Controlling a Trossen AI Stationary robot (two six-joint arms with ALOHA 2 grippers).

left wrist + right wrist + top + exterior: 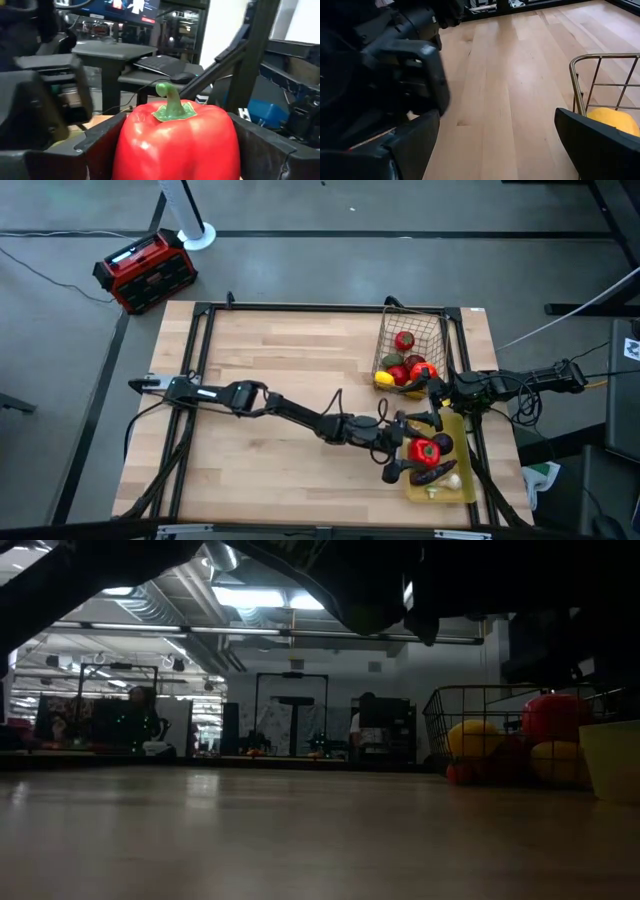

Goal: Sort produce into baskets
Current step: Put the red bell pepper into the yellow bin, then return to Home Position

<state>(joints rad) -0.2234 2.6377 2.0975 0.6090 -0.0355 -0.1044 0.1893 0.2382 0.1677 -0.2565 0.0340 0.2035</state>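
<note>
My left gripper (pixel 425 452) reaches across the wooden table (pixel 280 370) to the yellow tray (pixel 462 492) near the table's right front corner, and it is clamped on a red pepper (pixel 424 450). From my left wrist, the pepper (pixel 175 142) fills the space between my two dark fingers (pixel 100 145), one pressed against each side of it, with its green stem (pixel 169 97) pointing upward. Seen from above, the pepper sits in my grip over the tray; I cannot tell whether it touches the tray floor. Just beside it in the tray lie a dark purple eggplant (pixel 432 473) and a pale garlic (pixel 452 481) toward the front end. My right gripper (pixel 437 392) waits with its fingers spread wide and nothing between them, between the tray and the wire basket (pixel 437 335), close to the basket's front rim. The basket stands behind the tray along the right side of the table and holds several pieces: red apples or peppers, something yellow at its front left corner (pixel 384 379) and an orange piece. From table height the basket (pixel 436 735) shows at the right with yellow (pixel 470 739) and red (pixel 553 717) fruit inside, and a corner of the tray (pixel 612 760) beside it. A red-and-black box (pixel 145 270) sits on the floor beyond the table's far left corner.
</note>
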